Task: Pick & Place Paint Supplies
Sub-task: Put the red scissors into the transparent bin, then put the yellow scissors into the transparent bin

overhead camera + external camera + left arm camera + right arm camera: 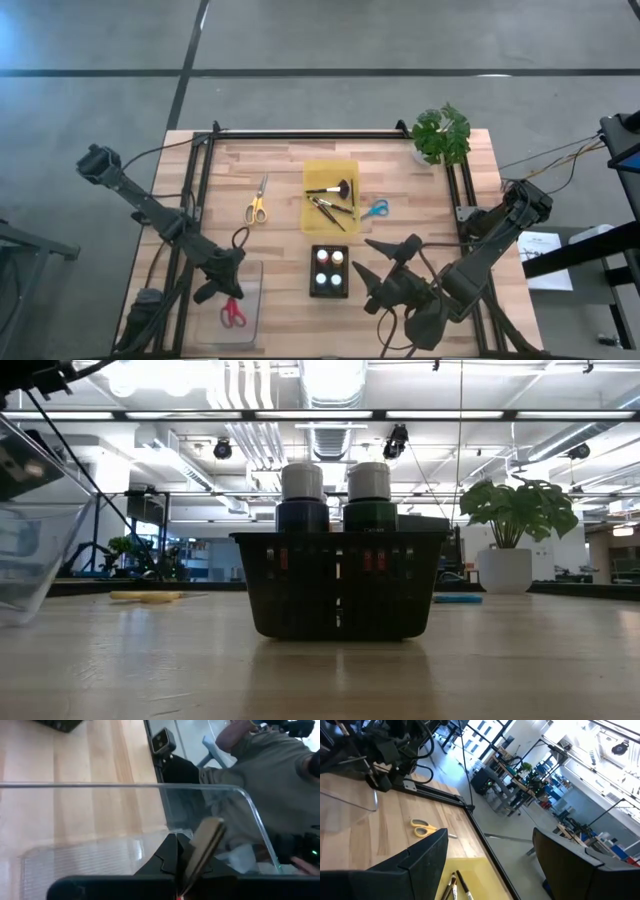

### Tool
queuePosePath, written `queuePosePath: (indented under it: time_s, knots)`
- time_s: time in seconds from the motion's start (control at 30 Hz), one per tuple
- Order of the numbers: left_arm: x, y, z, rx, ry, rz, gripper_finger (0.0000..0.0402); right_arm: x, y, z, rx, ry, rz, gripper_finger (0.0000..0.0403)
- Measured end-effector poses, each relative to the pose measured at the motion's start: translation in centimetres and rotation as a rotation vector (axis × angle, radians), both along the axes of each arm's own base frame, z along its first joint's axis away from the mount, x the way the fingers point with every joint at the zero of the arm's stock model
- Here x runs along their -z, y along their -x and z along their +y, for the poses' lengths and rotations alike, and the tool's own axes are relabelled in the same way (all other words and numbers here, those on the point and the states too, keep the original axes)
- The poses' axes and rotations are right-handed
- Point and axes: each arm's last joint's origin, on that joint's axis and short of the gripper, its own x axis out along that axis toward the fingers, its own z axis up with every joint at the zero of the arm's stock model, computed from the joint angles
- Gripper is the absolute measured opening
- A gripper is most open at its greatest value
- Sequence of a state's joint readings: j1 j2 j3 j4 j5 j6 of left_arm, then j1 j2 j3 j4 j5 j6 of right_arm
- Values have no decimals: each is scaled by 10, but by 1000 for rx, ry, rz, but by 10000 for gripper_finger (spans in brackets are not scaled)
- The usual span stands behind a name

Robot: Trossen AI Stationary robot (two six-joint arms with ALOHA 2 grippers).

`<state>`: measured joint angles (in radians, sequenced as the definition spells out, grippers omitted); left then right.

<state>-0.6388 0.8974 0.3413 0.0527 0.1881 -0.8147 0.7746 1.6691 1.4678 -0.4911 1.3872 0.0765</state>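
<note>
A yellow tray (331, 172) sits mid-table, holding thin paintbrushes (328, 210) and a broad black-bristled brush (337, 187). Just nearer the robot than the tray, a black basket (330, 271) holds four paint bottles (330, 257). The right gripper (377, 268) hovers beside the basket, fingers spread wide, empty. The left gripper (213, 285), fingers closed, is well to the tray's left above a clear bin (250, 308), holding red scissors (232, 314).
</note>
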Motion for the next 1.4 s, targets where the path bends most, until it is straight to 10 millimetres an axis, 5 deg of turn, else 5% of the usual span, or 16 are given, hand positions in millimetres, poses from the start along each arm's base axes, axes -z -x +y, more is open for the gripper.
queuePosePath:
  time_s: [0.43,0.8,0.97,1.17,1.4]
  knots:
    - [-16,-4,-4,34,3,-58,124,0,0,0,0,2,2,289]
    - [-37,-12,1,26,-153,-171,142,0,0,0,0,5,4,289]
    - [-53,-16,12,-119,-421,-173,142,0,0,0,0,5,5,289]
    - [-77,-17,44,-534,-782,-104,142,0,0,0,1,0,1,289]
    - [-78,-35,90,-800,-659,71,142,0,0,-1,23,-4,-23,289]
